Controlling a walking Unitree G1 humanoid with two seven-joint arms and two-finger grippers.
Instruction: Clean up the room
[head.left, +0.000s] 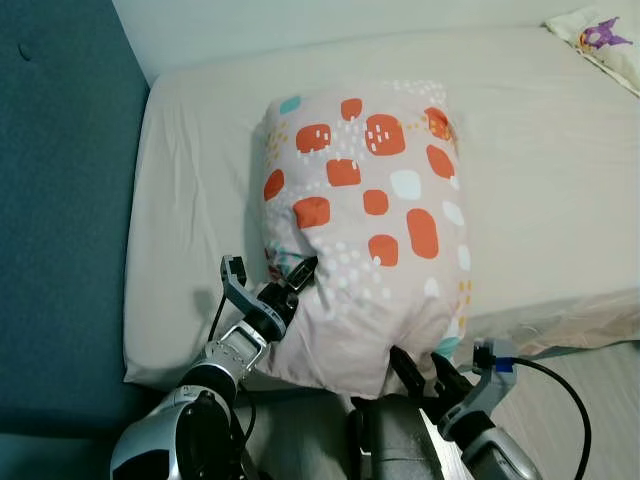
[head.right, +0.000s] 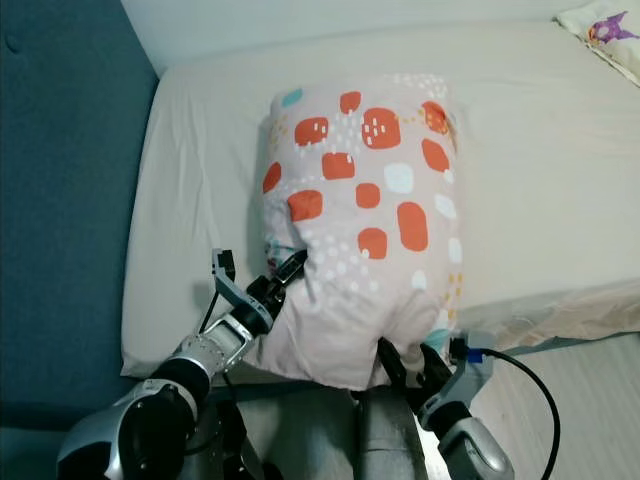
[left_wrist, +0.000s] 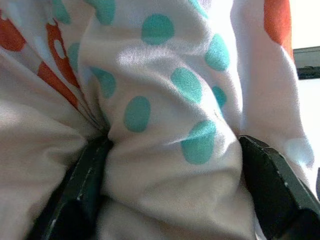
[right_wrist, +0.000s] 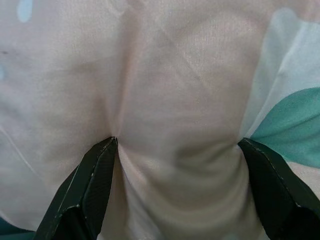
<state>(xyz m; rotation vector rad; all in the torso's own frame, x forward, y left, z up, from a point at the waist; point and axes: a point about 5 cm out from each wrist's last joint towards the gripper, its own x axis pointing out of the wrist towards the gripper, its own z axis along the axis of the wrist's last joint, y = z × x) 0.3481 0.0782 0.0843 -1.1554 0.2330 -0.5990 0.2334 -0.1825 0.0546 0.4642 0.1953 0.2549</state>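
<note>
1. Far left, 9 o'clock: teal wall panel running right alongside the bed. Nothing to do there.
2. Left gripper at roughly 7 o'clock, dug into the near-left edge of the pillow. Fingers spread fairly wide with a fat bunch of dotted fabric wedged between them, so clamped on cloth, not fully closed.
3. Dead centre: the pillow itself, pinkish with orange and pale blue blobs, lying on the bed with its far end toward 12 o'clock and its near end hanging just over the mattress edge at 6.
4. Right gripper at about 5 o'clock, under the near-right corner. Again set wide, pale fabric pinched up between the two black fingers. Holding, looks like.
5. Step in hand, best guess: two-handed placing or straightening of the pillow at the head of the bed. Next probably means pushing it toward 12 so nothing overhangs, then letting go with both sides evenly.
6. Top right, 1 o'clock: corner of a second cushion with a purple print, well apart.
</note>
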